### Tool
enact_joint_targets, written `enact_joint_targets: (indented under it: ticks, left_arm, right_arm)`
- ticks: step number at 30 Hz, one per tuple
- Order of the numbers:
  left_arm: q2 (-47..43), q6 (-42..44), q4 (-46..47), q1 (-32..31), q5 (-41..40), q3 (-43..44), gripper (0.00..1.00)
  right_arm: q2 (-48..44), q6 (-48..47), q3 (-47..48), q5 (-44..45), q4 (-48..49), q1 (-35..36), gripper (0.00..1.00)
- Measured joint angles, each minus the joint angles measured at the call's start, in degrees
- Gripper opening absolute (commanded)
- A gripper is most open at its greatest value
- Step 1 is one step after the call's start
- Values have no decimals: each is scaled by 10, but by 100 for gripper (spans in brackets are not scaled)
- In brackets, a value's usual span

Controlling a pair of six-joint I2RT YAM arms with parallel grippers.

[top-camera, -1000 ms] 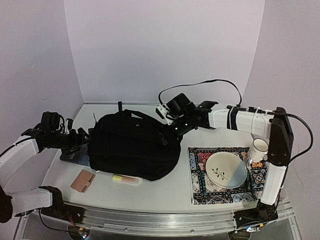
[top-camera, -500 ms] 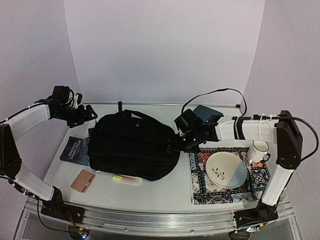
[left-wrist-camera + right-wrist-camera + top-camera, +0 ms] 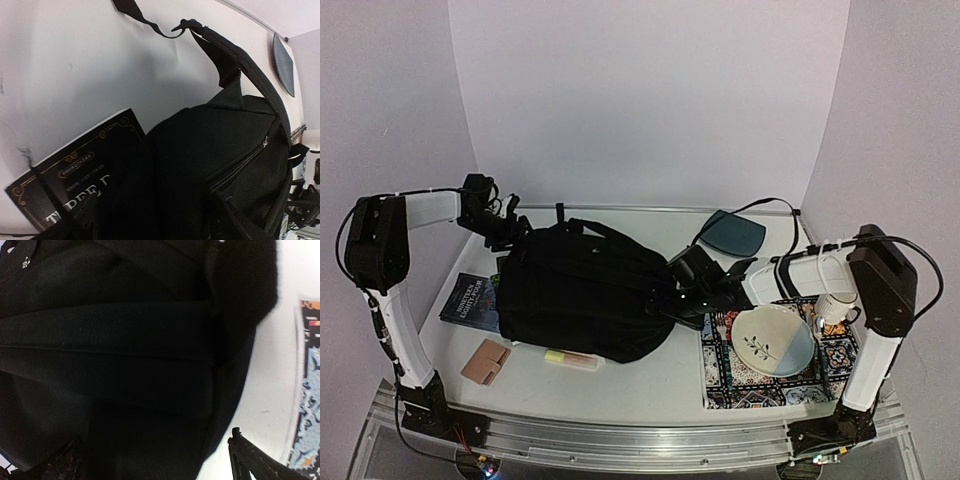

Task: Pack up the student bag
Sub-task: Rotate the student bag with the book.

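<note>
Right gripper (image 3: 672, 298) at student bag (image 3: 585, 300) right end, jaws spread wide over the fabric. Left gripper (image 3: 508, 230) at bag's far-left corner; can't tell its jaws' state.

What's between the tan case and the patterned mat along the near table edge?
In the top view, a slim yellow-and-tan item lies at the student bag's near edge; past it, bare table up to the mat.

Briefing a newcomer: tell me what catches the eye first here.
A big black backpack fills the middle of the table, the left pincer at its far left corner, the right pincer at its right side. Right of it a pale plate lies on a patterned mat; a dark book pokes out under its left edge.
</note>
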Motion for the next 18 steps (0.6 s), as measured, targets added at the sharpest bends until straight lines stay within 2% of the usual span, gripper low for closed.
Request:
enact_joint_targets:
  ticks: [2, 4, 6, 8, 9, 11, 18]
  left_arm:
    - [12, 3, -1, 0, 26, 2, 51]
    - [16, 8, -1, -1, 50, 2, 29]
    - [16, 10, -1, -1, 73, 2, 13]
    - [14, 12, -1, -1, 90, 4, 2]
    - [10, 12, -2, -1, 95, 4, 0]
    - [-5, 8, -5, 0, 99, 4, 0]
    - [-136, -22, -4, 4, 105, -25, 0]
  right_arm:
    - [17, 1, 4, -5, 14, 0, 72]
    - [32, 1, 10, -12, 23, 0, 54]
    - [40, -7, 17, -19, 25, 0, 36]
    - [42, -18, 26, -23, 19, 0, 15]
    - [42, -31, 33, -25, 11, 0, 6]
    - [41, -55, 56, -25, -20, -1, 0]
    - [34, -174, 171, 1, -147, -6, 0]
